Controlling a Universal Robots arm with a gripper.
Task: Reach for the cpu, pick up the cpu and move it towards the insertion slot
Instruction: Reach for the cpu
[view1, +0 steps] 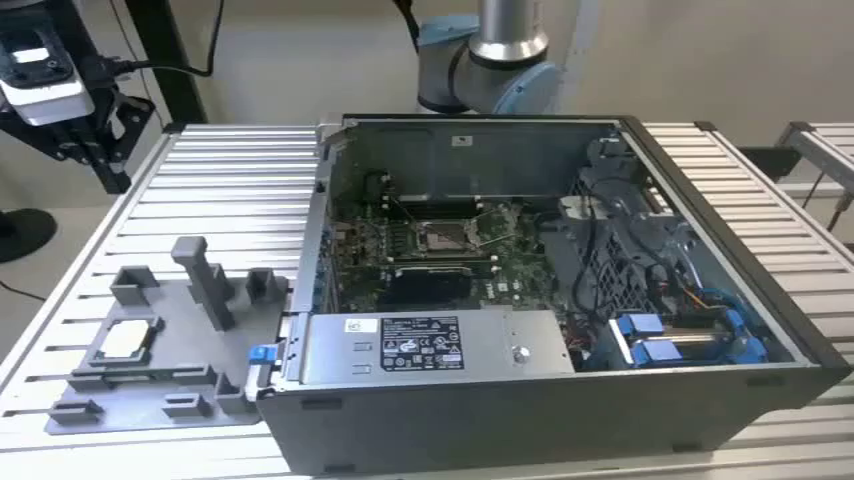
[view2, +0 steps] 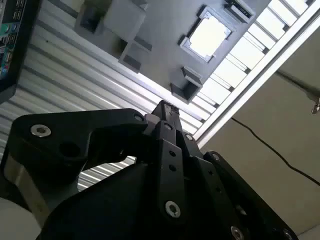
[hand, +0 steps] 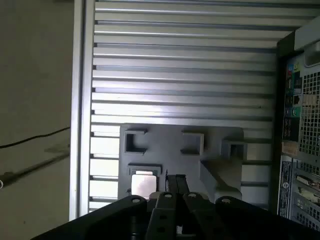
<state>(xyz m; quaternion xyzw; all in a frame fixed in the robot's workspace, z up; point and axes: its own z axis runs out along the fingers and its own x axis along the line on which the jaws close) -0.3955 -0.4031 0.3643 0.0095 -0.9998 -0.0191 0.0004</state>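
Cpu (view1: 124, 340): seated in grey fixture (view1: 158, 408); gripper (hand: 175, 180) above fixture, clear of cpu, fingers (view2: 166, 114) pressed together, empty; insertion slot (view1: 441, 236) well apart from fixture.

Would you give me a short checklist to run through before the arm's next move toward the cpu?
1. The cpu lies flat in its grey fixture, top uncovered: ok.
2. The hand carries nothing: ok.
3. The hand is open for a grasp: not ok, its jaws stand together.
4. The hand is down at the cpu: not ok, it hangs well above the fixture.
5. The computer case stands open above the insertion slot: ok.
6. The slot's frame is raised to take the chip: cannot tell.
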